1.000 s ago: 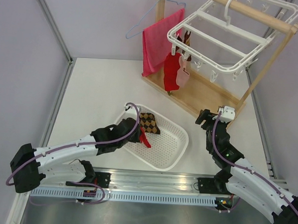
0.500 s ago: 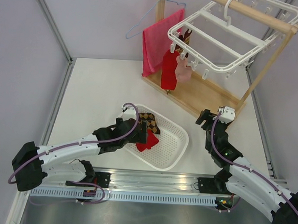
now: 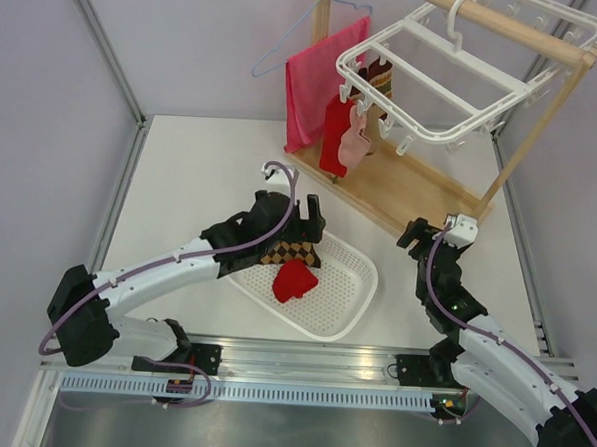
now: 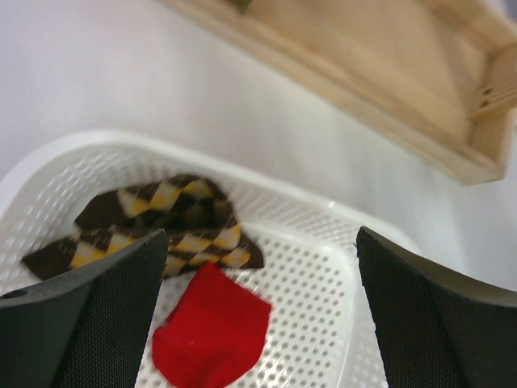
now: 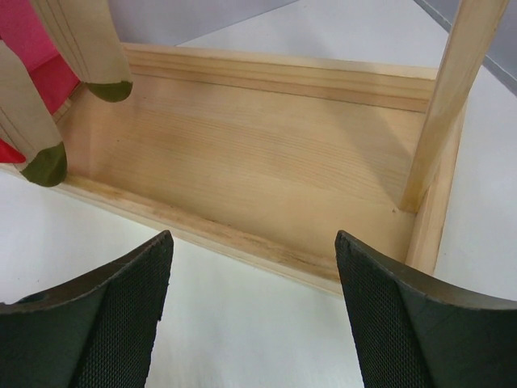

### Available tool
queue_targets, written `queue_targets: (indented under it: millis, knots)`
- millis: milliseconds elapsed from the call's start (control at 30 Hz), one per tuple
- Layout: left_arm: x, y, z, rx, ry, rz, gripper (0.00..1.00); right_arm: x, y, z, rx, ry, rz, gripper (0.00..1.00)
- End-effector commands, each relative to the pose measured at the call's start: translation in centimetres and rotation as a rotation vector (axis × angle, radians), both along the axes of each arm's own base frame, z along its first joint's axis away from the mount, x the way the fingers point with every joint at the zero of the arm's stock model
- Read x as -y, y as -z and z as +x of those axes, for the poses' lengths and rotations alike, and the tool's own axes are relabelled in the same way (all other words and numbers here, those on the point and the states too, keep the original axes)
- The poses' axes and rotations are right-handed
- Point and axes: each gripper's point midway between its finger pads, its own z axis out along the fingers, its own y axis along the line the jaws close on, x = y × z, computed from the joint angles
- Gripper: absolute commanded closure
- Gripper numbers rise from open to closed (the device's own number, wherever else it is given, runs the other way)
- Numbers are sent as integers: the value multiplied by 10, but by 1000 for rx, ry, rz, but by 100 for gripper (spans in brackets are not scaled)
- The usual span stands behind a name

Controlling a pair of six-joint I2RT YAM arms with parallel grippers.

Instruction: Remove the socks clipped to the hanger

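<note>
The white hanger [image 3: 456, 77] hangs from the wooden stand's top bar. A red sock [image 3: 333, 135], a pale pink sock [image 3: 355, 141] and a brown striped sock [image 3: 383, 85] dangle from its clips. In the white basket [image 3: 350, 298] lie argyle socks [image 3: 295, 251] and a loose red sock [image 3: 295, 280]. My left gripper [image 3: 297, 218] hovers open over the basket's far side, nothing between its fingers. The left wrist view shows the argyle socks [image 4: 161, 222] and red sock [image 4: 212, 335] below the left gripper [image 4: 260, 259]. My right gripper [image 3: 433, 236] stands open by the stand's near edge. Two olive-toed sock tips [image 5: 109, 89] hang ahead of it.
The wooden stand's base [image 3: 400, 189] has a raised lip [image 5: 242, 242] and an upright post [image 5: 444, 105]. A red-pink towel [image 3: 321, 80] and a thin wire hanger [image 3: 287, 53] hang at its left end. Walls close in on the left and right.
My left gripper has opened and let the red sock drop into the basket, then moved up toward the stand. The clipped socks have swung. My right arm has hardly moved.
</note>
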Motion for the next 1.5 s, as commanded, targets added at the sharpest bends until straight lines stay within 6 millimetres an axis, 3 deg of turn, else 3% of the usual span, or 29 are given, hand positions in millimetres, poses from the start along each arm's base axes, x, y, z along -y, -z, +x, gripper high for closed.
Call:
queue_targets:
  millis: [0, 67, 100, 233, 300, 433, 467, 567, 600, 633, 767, 1467]
  knots:
    - [45, -76, 27, 224, 124, -139, 0, 0, -1, 1, 31, -8, 41, 15]
    - [60, -92, 32, 269, 186, -222, 0, 3, 3, 0, 28, -5, 41, 14]
    - [67, -110, 37, 321, 199, -291, 0, 3, 4, 0, 27, -7, 42, 14]
    - [82, -138, 50, 405, 215, -367, 0, 7, 2, 1, 38, -9, 57, 14]
    - [98, -147, 57, 444, 249, -386, 0, 5, 1, 2, 49, -21, 73, 14]
    - [123, -145, 75, 451, 267, -390, 0, 0, 1, 5, 61, -48, 110, 14]
    - [127, -154, 80, 468, 261, -400, 0, -4, 2, 5, 60, -65, 118, 14]
    - [139, -141, 94, 463, 253, -370, 0, -8, 2, 8, 64, -81, 132, 14]
    - [141, -146, 98, 476, 250, -372, 0, -9, 1, 8, 64, -89, 134, 14]
    - [145, -138, 102, 467, 251, -360, 0, -9, 1, 8, 65, -89, 133, 14]
    - [149, -137, 111, 481, 231, -341, 0, -6, 1, 9, 69, -86, 124, 14]
    - [128, -100, 141, 463, 45, -207, 0, -1, 15, 18, 55, -102, 158, 13]
